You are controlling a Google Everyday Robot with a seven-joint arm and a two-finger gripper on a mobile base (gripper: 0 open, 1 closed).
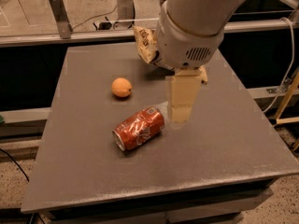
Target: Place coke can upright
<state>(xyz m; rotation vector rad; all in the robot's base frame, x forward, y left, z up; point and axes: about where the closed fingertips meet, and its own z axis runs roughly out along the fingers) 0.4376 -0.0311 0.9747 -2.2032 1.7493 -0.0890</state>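
Coke can (138,129): lying on its side near the middle of the desk (84,171).
Tool (180,115): hanging just beside the can's far end, seemingly not touching it; open or closed, cannot tell.
Orange fruit (121,87): sitting behind the can, apart.

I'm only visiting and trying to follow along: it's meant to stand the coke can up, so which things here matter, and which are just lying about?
For the job:
coke can, lying on its side
gripper, the arm's jaws, hanging beside the can's far end

Just lying about:
orange
snack bag, at the back of the table
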